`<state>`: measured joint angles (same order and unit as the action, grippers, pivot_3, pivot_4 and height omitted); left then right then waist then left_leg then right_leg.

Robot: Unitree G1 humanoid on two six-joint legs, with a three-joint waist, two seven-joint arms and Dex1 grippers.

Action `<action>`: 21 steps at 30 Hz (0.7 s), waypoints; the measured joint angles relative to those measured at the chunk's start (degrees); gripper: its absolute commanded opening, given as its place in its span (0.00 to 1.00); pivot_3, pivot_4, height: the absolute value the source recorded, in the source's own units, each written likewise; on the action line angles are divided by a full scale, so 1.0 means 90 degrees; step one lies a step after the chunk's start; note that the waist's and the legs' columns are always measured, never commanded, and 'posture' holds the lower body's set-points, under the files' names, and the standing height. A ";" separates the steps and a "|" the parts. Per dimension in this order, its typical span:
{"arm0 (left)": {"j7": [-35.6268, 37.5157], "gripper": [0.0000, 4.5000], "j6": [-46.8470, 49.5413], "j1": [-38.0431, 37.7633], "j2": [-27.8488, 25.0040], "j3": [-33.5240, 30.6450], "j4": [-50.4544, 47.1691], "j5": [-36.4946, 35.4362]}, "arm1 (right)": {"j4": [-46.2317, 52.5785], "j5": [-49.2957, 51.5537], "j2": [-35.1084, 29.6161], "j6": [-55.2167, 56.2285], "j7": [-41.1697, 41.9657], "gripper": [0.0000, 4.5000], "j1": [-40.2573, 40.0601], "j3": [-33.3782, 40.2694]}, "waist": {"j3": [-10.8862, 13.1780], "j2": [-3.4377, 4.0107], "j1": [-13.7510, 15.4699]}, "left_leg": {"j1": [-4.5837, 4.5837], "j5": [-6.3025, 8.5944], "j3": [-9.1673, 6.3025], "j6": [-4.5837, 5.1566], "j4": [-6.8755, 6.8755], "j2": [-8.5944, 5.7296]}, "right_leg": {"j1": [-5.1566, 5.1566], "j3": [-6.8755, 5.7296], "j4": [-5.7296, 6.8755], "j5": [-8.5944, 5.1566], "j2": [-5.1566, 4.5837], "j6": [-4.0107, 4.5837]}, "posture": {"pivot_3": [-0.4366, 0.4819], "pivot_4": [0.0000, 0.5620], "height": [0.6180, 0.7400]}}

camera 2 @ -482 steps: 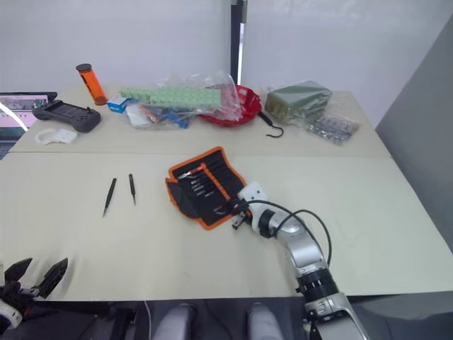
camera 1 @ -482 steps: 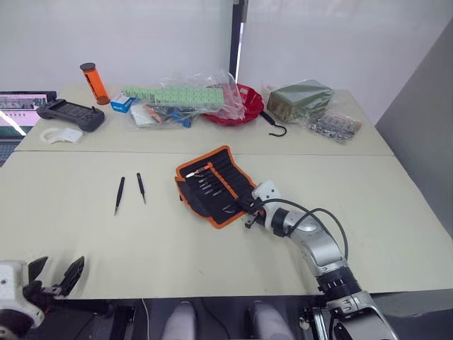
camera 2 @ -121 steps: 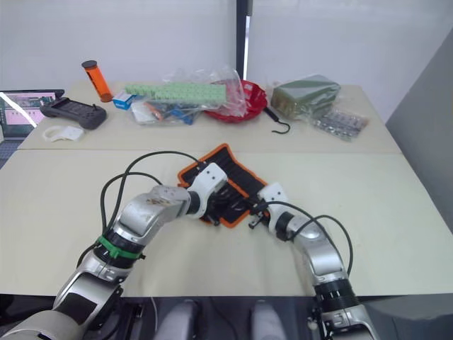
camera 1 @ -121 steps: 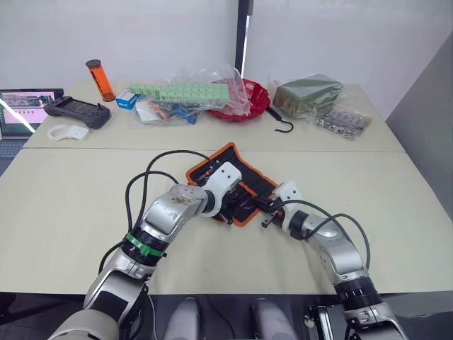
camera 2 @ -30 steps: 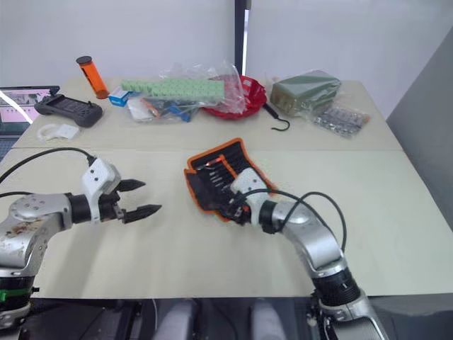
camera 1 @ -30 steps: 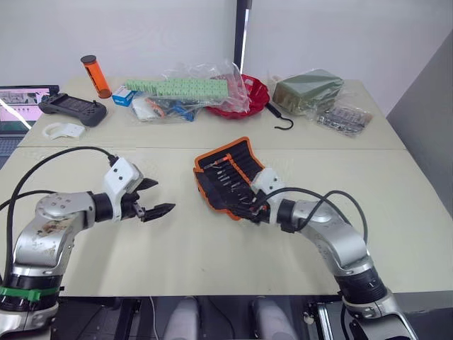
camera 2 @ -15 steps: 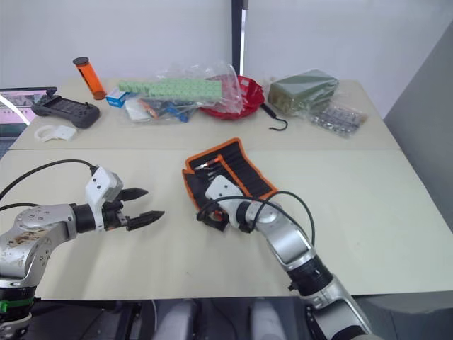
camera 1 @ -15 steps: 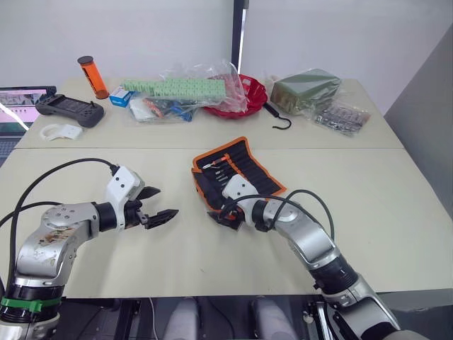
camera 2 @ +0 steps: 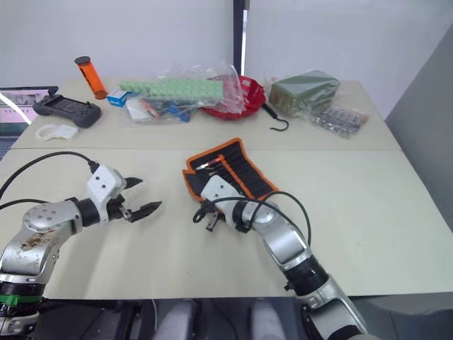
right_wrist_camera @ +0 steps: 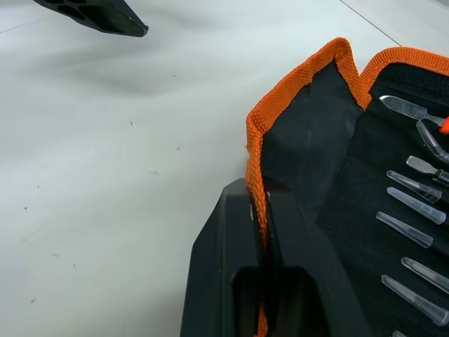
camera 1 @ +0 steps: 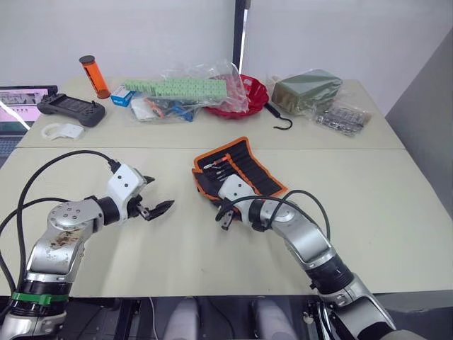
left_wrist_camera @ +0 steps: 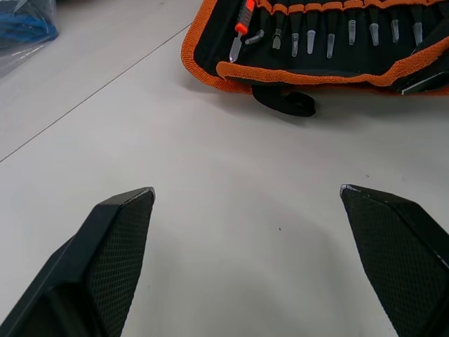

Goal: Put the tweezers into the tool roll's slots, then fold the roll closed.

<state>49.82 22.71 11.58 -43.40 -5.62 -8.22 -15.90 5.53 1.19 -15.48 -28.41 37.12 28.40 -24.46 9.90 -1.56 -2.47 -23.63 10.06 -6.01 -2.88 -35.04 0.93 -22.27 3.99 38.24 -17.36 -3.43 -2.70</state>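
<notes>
My right gripper (right_wrist_camera: 261, 210) has moved to the near edge of the tool roll (camera 1: 244, 170) mid-table and is clenched on its orange trim, seemingly to start the fold. The left gripper (camera 1: 154, 205) has backed off, released and empty.

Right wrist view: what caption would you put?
Right tool pinching the orange-trimmed edge of the black fabric tool roll.
</notes>
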 measured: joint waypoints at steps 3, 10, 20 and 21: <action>0.0635 1.00 0.0462 0.0020 -0.0167 -0.0007 0.0009 -0.0573 | 0.0025 0.0004 -0.0334 0.0374 0.0404 0.00 -0.0026 -0.0034 | 0.0000 0.0000 -0.0002 | 0.0000 0.0000 0.0000 0.0000 -0.0002 -0.0001 | 0.0001 0.0000 -0.0002 0.0000 0.0000 -0.0001 | 0.48 0.27 1.00; 0.1548 1.00 0.0740 0.0014 -0.0497 -0.0024 -0.0082 -0.1289 | 0.0117 0.0010 -0.1296 0.1835 0.1662 0.00 -0.0284 -0.0094 | 0.0000 0.0000 -0.0004 | 0.0000 0.0000 0.0001 0.0000 -0.0001 0.0001 | 0.0002 -0.0002 -0.0003 -0.0001 0.0000 -0.0001 | 0.48 0.27 1.00; 0.2316 1.00 0.1168 -0.0029 -0.0898 0.0007 -0.0350 -0.1758 | -0.0428 -0.0127 -0.2564 0.4894 0.3227 0.00 -0.0531 -0.0198 | 0.0002 -0.0001 -0.0004 | 0.0011 0.0000 0.0006 0.0000 -0.0004 0.0005 | 0.0009 -0.0001 -0.0005 -0.0001 0.0002 -0.0002 | 0.48 0.27 1.00; 0.2330 1.00 0.1191 -0.0029 -0.0910 0.0009 -0.0377 -0.1758 | -0.0602 -0.0130 -0.2612 0.5119 0.3297 0.00 -0.0500 -0.0197 | 0.0002 -0.0002 -0.0003 | 0.0010 0.0000 0.0007 0.0000 -0.0005 0.0004 | 0.0010 0.0000 -0.0005 -0.0001 0.0001 -0.0002 | 0.48 0.27 1.00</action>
<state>70.79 33.43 11.32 -51.58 -5.54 -11.61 -31.72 0.11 0.01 -38.99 17.66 66.80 23.91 -26.23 9.91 -1.57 -2.50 -23.54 10.05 -5.95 -2.88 -35.08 0.97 -22.18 3.99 38.20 -17.37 -3.42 -2.71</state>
